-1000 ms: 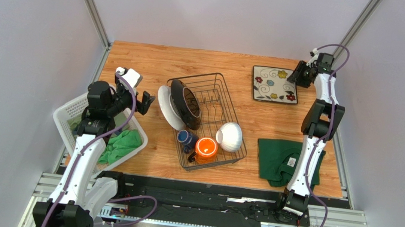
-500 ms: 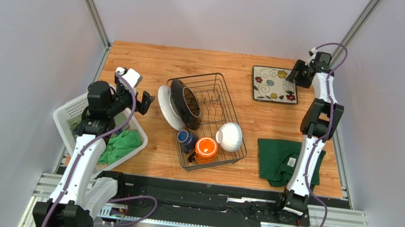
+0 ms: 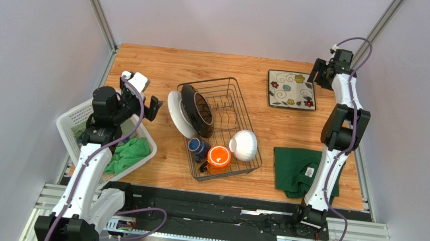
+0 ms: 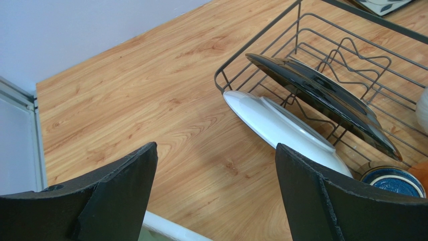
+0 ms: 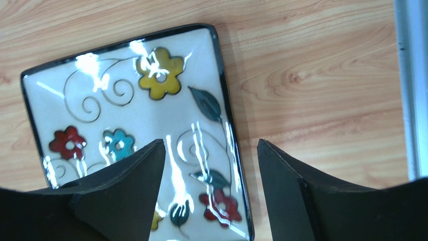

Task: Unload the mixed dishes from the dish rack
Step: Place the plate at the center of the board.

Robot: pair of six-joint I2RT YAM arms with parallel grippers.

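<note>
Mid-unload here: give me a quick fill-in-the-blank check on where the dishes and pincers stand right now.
1. The square floral plate lies flat on the ____, outside the dish rack.
2. The right pincer hangs above that plate with its jaws ____.
3. The white bowl sits in the rack beside a mug coloured ____.
Missing words: table; open; orange.

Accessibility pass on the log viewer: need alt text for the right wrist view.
A glossy square cream plate with painted flowers and a dark rim lies flat on the light wooden table. The right claw hangs open over one edge of the plate, holding nothing.
</note>
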